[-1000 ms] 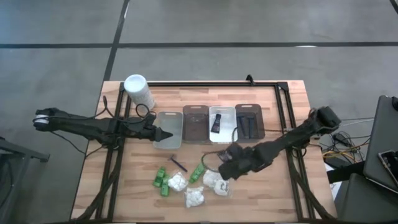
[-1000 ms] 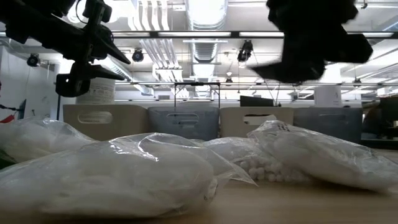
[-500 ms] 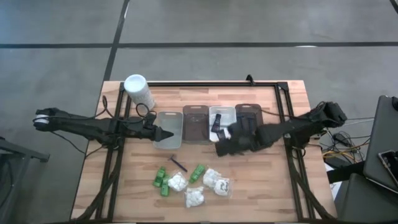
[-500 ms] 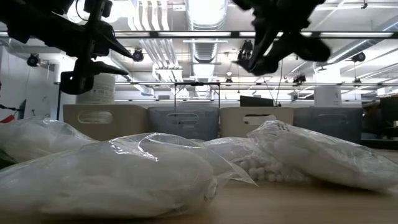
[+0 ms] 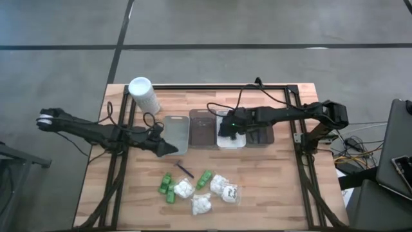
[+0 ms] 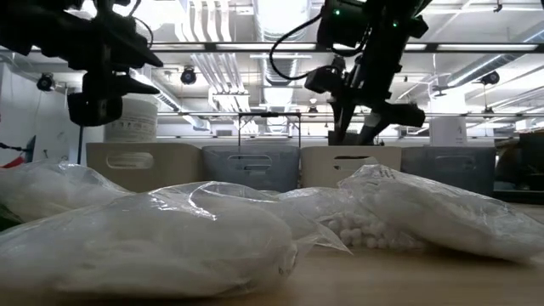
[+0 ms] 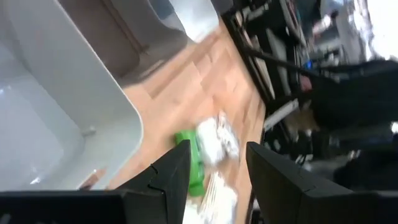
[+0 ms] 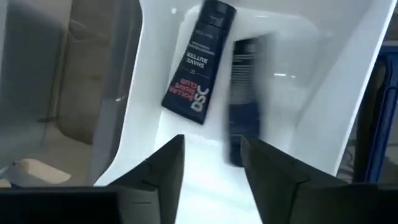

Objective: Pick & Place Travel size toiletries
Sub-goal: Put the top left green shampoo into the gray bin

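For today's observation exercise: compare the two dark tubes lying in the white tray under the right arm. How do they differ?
1. The labelled tube shows sharp print, "SHAVE BUTTER"; the blurred tube shows no readable print.
2. The labelled tube lies slanted in the tray; the blurred tube lies straighter along it.
3. The blurred tube reaches nearer the right pincer; the labelled tube lies farther in.

Both are dark, slim, and in one tray.

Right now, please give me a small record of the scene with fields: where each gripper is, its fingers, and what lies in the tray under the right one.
right gripper: above the white rectangular tray, fingers open, holding nothing
tray contents: two small black tubes, one blurred
left gripper: over the wooden table beside the clear tray, fingers apart, empty
left on table: green little bottles, white crinkly packets, slim dark razor
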{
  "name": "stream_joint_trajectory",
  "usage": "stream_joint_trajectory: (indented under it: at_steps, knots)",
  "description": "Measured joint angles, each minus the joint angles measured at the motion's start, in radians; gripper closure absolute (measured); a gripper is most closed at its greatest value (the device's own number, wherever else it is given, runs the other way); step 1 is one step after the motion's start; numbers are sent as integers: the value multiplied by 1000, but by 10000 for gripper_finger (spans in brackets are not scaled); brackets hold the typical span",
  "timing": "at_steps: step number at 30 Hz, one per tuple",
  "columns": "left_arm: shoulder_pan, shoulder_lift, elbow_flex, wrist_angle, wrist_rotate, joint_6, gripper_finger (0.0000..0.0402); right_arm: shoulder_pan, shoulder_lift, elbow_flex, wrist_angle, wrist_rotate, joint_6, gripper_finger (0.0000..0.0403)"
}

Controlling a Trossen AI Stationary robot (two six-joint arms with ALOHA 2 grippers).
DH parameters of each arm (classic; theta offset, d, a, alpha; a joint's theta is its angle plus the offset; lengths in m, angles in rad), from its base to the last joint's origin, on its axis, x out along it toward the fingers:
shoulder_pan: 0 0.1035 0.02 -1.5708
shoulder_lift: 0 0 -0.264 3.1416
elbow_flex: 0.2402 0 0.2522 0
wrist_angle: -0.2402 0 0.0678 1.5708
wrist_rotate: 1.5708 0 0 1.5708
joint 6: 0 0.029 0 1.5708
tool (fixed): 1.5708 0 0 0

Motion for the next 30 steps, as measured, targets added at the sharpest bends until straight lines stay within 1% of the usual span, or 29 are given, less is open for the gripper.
stream_joint_trajectory:
  at_steps: [2, 5, 7, 9, 11, 13, 16, 20, 25, 30]
  knots:
    - [-33, 0, 0, -1, 6, 65, 241, 2, -3, 0, 7, 3, -7, 228]
    - [-91, 0, 0, -12, 75, 205, 241, 31, -15, 7, 8, 26, -35, 204]
    - [-127, 1, 0, -42, 115, 215, 241, 61, -28, 25, 10, 44, -49, 191]
    - [-152, 7, 0, -99, 115, 123, 241, 93, -40, 44, 10, 63, -49, 180]
    - [-171, 25, 0, -151, 88, -2, 241, 129, -44, 57, 6, 80, -45, 170]
    - [-196, 53, 3, -186, 67, -86, 241, 166, -44, 70, -3, 93, -24, 160]
    - [-253, 119, 43, -235, 35, -118, 245, 224, -45, 87, -2, 106, 2, 146]
    - [-317, 244, 144, -430, 16, -241, 251, 287, -46, 87, -12, 132, 56, 130]
    - [-390, 440, 324, -616, -7, -281, 252, 345, -46, 85, -63, 179, 130, 112]
    - [-427, 629, 473, -685, -4, -312, 252, 377, -46, 85, -85, 185, 147, 96]
